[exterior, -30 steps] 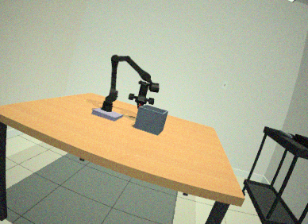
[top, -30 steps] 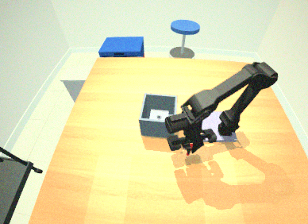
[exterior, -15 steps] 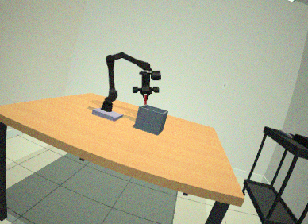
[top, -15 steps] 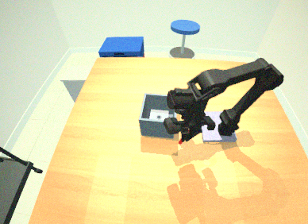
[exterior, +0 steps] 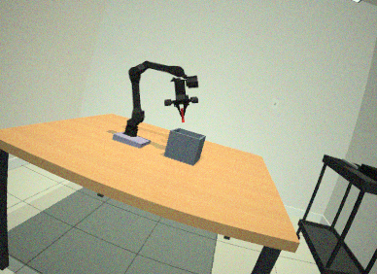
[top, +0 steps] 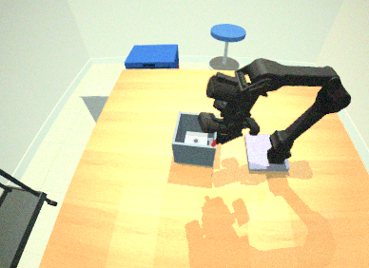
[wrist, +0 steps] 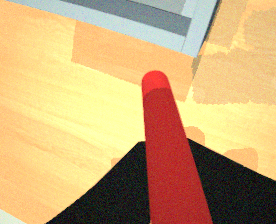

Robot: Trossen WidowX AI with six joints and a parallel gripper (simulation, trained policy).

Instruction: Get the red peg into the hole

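The red peg (top: 214, 143) (exterior: 183, 118) (wrist: 166, 130) is held with its free end pointing down. My gripper (top: 218, 138) (exterior: 183, 111) (wrist: 163, 149) is shut on it, with black fingers on either side. The open grey box (top: 193, 155) (exterior: 183, 148) (wrist: 139, 30) stands upright on the table. In the exterior view the peg hangs above the box's rim, clear of it. In the top view the peg's tip shows against the box's front right corner. In the wrist view the tip shows over wood just outside the rim. The pale plate (top: 189, 135) with a dark hole lies at the box's bottom, partly hidden.
The arm's lilac base plate (top: 257, 154) (exterior: 130, 141) is beside the box on the wooden table (top: 128, 204) (exterior: 146, 180). A blue case (top: 153, 55) and a blue stool (top: 228, 32) stand beyond the table. A black cart (exterior: 357, 175) stands off another edge.
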